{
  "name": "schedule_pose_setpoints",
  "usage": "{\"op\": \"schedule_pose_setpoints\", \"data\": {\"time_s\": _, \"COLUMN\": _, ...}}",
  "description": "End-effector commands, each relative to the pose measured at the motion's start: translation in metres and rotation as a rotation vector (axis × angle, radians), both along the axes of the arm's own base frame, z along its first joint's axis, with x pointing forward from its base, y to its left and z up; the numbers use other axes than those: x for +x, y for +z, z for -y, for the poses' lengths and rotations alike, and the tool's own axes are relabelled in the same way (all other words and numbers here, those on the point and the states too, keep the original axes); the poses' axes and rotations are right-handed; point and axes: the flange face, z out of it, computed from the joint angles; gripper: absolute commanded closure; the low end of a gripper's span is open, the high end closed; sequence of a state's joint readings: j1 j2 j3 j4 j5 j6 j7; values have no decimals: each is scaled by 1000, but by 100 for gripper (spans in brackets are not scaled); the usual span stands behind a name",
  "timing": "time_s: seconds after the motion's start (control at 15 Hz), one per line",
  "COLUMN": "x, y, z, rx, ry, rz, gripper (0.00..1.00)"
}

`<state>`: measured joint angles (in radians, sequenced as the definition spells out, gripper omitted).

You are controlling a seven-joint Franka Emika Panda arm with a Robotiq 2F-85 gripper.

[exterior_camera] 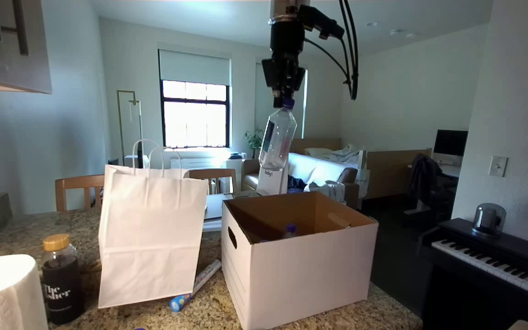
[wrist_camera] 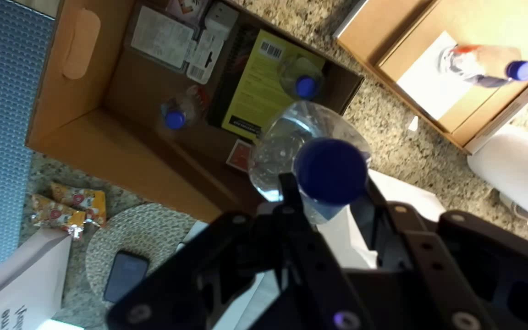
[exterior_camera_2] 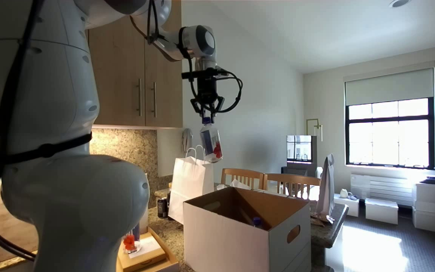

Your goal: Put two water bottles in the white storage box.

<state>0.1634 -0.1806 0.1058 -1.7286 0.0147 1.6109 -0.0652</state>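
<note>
My gripper (exterior_camera: 284, 101) is shut on the blue cap of a clear water bottle (exterior_camera: 278, 141), which hangs slightly tilted, high above the counter. Gripper (exterior_camera_2: 207, 117) and held bottle (exterior_camera_2: 211, 142) also show in another exterior view. In the wrist view the fingers (wrist_camera: 329, 183) flank the cap, and the held bottle (wrist_camera: 273, 153) overlaps the box's edge. The white storage box (exterior_camera: 305, 275) stands open below; its brown inner wall shows in the wrist view (wrist_camera: 122, 158). Two blue-capped bottles (wrist_camera: 181, 110) (wrist_camera: 301, 78) stand inside it. Another bottle (wrist_camera: 481, 64) lies or stands in a cardboard tray.
A tall white paper bag (exterior_camera: 151, 238) with handles stands beside the box. A cardboard tray (exterior_camera_2: 170, 262) lies near the robot's base. A tube (exterior_camera: 195, 286), a dark bottle (exterior_camera: 62, 286) and a paper roll (exterior_camera: 9, 293) are on the counter. Notebook (wrist_camera: 255, 91) and packages lie in the box.
</note>
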Motion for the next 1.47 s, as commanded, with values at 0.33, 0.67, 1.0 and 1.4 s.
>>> {"op": "schedule_pose_setpoints", "data": {"time_s": 0.33, "x": 108, "y": -6, "z": 100, "rx": -63, "ry": -188, "rz": 16, "gripper": 86}}
{"op": "schedule_pose_setpoints", "data": {"time_s": 0.67, "x": 154, "y": -61, "z": 155, "rx": -107, "ry": -178, "rz": -131, "gripper": 85}}
{"op": "schedule_pose_setpoints", "data": {"time_s": 1.0, "x": 159, "y": -82, "z": 166, "rx": -105, "ry": -181, "rz": -170, "gripper": 67}}
{"op": "schedule_pose_setpoints", "data": {"time_s": 1.4, "x": 167, "y": -104, "z": 159, "rx": -78, "ry": -159, "rz": -199, "gripper": 86}}
